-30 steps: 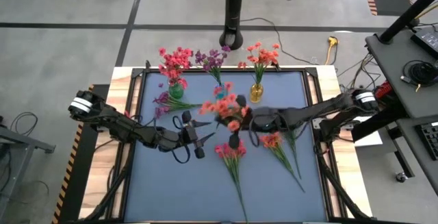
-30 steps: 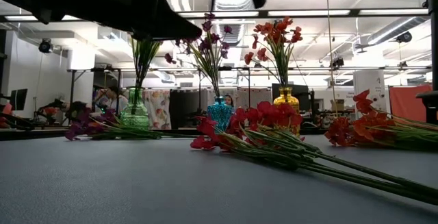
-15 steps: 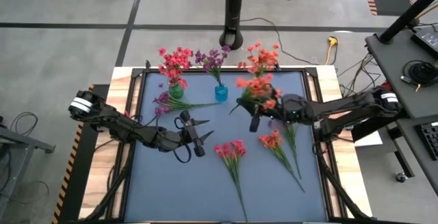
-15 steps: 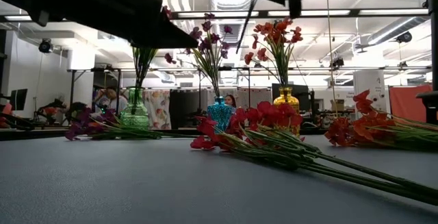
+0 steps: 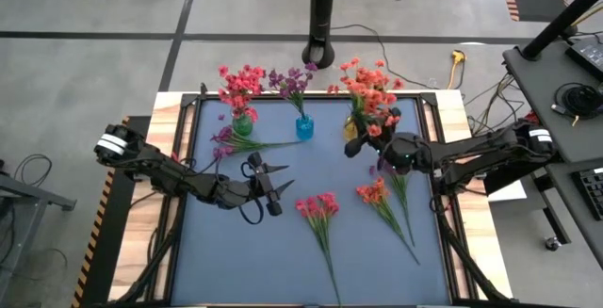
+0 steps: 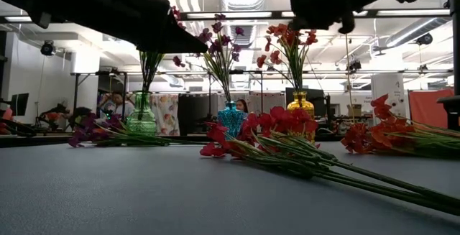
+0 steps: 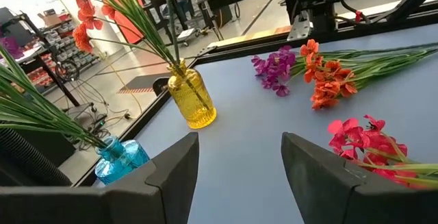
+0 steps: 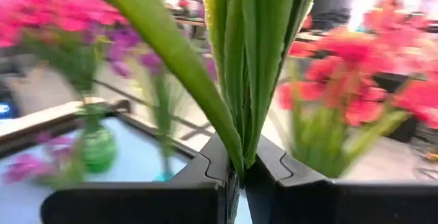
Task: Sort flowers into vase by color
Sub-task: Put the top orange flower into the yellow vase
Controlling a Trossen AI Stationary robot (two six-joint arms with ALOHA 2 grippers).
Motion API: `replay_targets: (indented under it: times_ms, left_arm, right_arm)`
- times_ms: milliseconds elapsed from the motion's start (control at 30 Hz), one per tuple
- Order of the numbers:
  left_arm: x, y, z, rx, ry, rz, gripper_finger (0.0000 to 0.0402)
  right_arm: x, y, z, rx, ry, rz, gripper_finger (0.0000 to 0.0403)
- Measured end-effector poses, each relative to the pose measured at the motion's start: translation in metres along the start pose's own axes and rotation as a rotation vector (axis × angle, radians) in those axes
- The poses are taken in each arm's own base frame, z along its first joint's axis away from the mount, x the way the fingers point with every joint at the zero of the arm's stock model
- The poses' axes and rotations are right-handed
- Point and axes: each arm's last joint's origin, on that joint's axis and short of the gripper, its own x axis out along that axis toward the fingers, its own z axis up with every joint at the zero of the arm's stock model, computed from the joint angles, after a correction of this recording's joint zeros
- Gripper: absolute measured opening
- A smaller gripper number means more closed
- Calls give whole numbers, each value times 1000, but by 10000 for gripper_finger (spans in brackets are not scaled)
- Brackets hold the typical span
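Observation:
My right gripper (image 5: 351, 146) is shut on an orange-red sprig (image 5: 377, 105) and hovers at the yellow vase (image 6: 300, 104), which holds orange-red flowers (image 6: 291, 34). The green vase (image 5: 242, 124) holds pink-red flowers and the blue vase (image 5: 304, 127) holds purple ones. A purple sprig (image 5: 231, 141) lies flat by the green vase. A pink-red sprig (image 5: 320, 209), an orange-red sprig (image 5: 377, 195) and a small purple sprig (image 5: 388, 170) lie flat on the mat. My left gripper (image 5: 268, 187) is open above the mat's middle left, touching nothing. My right gripper pinches the orange-red sprig's green stems (image 8: 239, 148) between its two fingers. It reaches in roughly level from the table's right. The sprig is lifted clear of the mat, and its blossoms (image 5: 379, 101) spread over the yellow vase toward the far edge.
The three vases stand in a row along the mat's far edge. A dark pole (image 5: 322, 25) rises just beyond them. The blue mat (image 5: 226, 251) has bare room at its near left. The room beyond shows benches and a person far off.
My right gripper has carried the orange-red sprig from over the mat's middle toward the far right, up to the yellow vase. The sprig has swung round, so its blossoms now point toward the far edge over that vase. The left arm has kept still.

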Motion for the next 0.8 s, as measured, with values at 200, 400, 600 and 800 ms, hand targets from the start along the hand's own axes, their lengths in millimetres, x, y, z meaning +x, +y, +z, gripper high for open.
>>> replay_targets:
  times_ms: [200,400,600,800]
  left_arm:
    - [0,0,0,0,2,0,192]
    - [0,0,-1,-6,10,-1,192]
    - [0,0,-1,-8,10,-2,192]
    - [0,0,-1,-8,10,-1,192]
  right_arm:
    - [-3,-5,10,17,-23,-26,18]
    - [-4,-12,24,-41,-9,-88,18]
    - [8,-23,27,-76,84,-148,18]
    - [22,-35,25,3,125,-90,18]
